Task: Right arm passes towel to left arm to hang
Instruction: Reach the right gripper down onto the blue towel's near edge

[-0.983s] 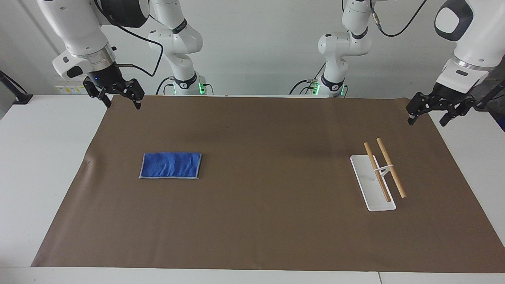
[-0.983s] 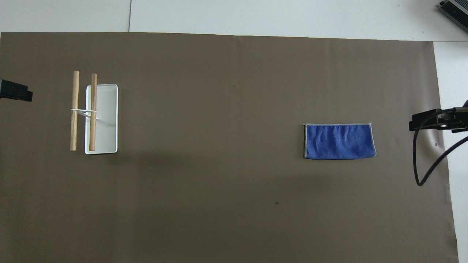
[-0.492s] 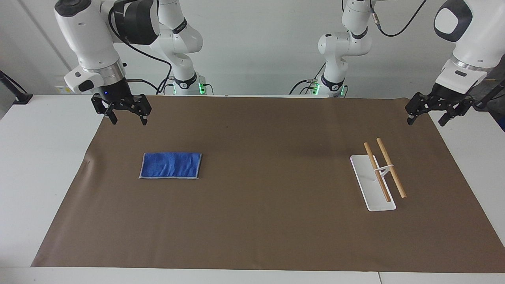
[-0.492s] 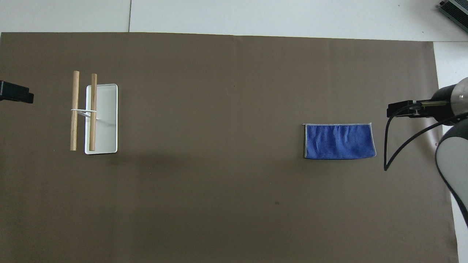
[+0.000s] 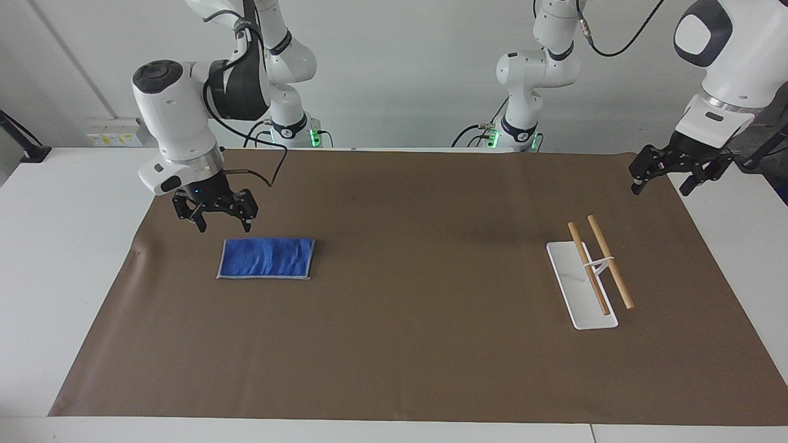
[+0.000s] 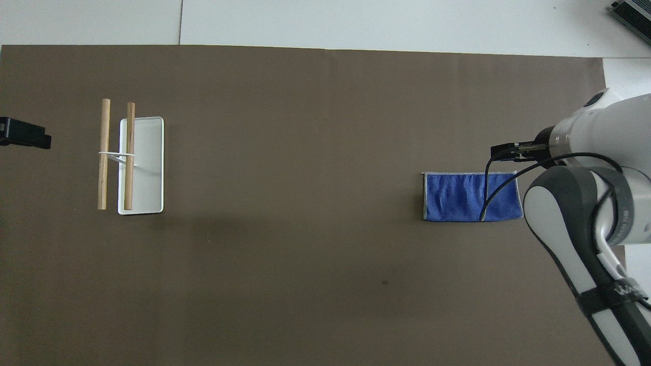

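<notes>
The towel (image 5: 266, 258) lies flat on the brown mat (image 5: 406, 344) toward the right arm's end of the worktop (image 5: 55, 258), about midway between the edge by the robots and the edge away from them; it is a folded blue rectangle with a pale border, its long axis running along the length of the worktop, from one arm's end toward the other, its short sides facing the two ends.

The right hand (image 5: 215, 219) hangs well above the mat, over the spot beside the towel's long side that is farther from the robots; its fingers are spread apart and hold nothing; the right arm (image 5: 178, 129) bends down to it with its cable looping at the wrist.

The step in hand looks like the reach for the pick-up, with nothing yet lifted. To do it well, the hand should probably come over the short end of the cloth and straddle the folded edge with fingers wide, press down enough to gather all the layers, then close firmly; a pinch at one end would leave the length of the towel hanging free for the other arm to take; a shallow bite risks peeling off only the top layer.

The rack (image 5: 592, 271), two wooden rods on a white base, stands toward the left arm's end; the left hand (image 5: 665, 173) waits in the air over the mat's corner there, released and empty.
</notes>
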